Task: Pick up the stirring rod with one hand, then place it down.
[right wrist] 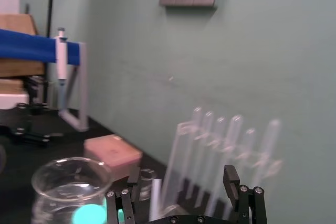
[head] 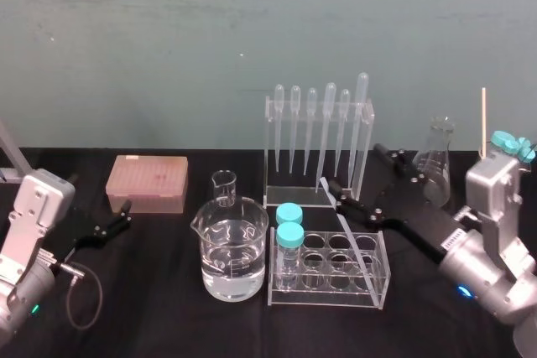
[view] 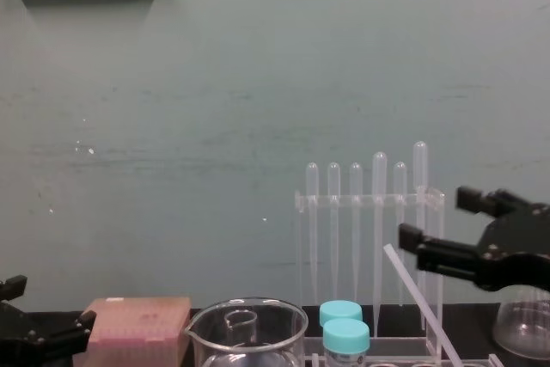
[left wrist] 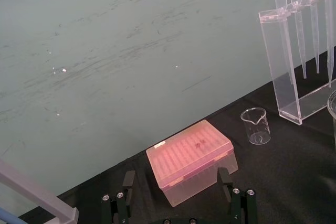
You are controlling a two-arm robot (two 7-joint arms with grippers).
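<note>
At the lower left of the head view the left gripper (head: 124, 214) hangs low over the black counter (head: 168, 308), pointing toward the pink rectangular tip box (head: 147, 182). The left wrist view shows its jaws spread wide. Right of centre, the long thin translucent-white stirring rod (head: 346, 224) stands tilted. Its upper end is near the foot of the clear acrylic pipette rack (head: 270, 144) and its lower end is down at the clear plastic tube rack (head: 329, 295). The rod is straight, even in thickness and blunt-ended. From the lower right the right arm reaches up and leftward. Its black angular right gripper (head: 355, 171) sits at the rod's upper end with jaws wide apart. In the right wrist view the rod stands between them, close to one finger and unclamped; I cannot tell whether it touches.
</note>
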